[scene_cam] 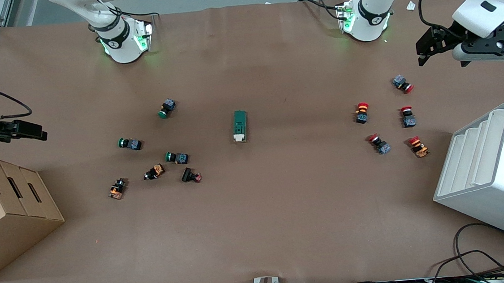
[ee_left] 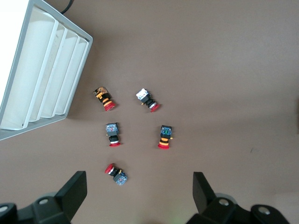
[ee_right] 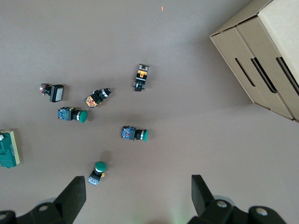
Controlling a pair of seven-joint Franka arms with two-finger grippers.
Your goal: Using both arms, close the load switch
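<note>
**Both grippers raised at the table ends, load switch alone at mid-table**

The small dark-green rectangular load switch (scene_cam: 240, 126) lies flat on the brown table covering (scene_cam: 259, 231), midway between the two arm bases, its cream-white lever tab at the end nearer the front camera (one end of the block also shows at the edge of the right wrist view (ee_right: 9, 149)). Nothing touches it.

The left arm's black two-finger gripper (scene_cam: 425, 51) hangs in the air over the left arm's end of the table, above a cluster of five red-capped push buttons (scene_cam: 387, 119); its fingers (ee_left: 73, 191) are spread wide with nothing between them. Beside that cluster, nearer the front camera, stands a white slotted plastic rack (scene_cam: 493, 172).

The right arm's black two-finger gripper (scene_cam: 31, 132) hangs over the right arm's end of the table, its fingers (ee_right: 74, 196) likewise spread and holding nothing. A group of green-capped and orange-and-black push buttons (scene_cam: 154, 153) lies scattered between it and the switch. A brown cardboard box with slots (scene_cam: 10, 210) sits at that end.
</note>
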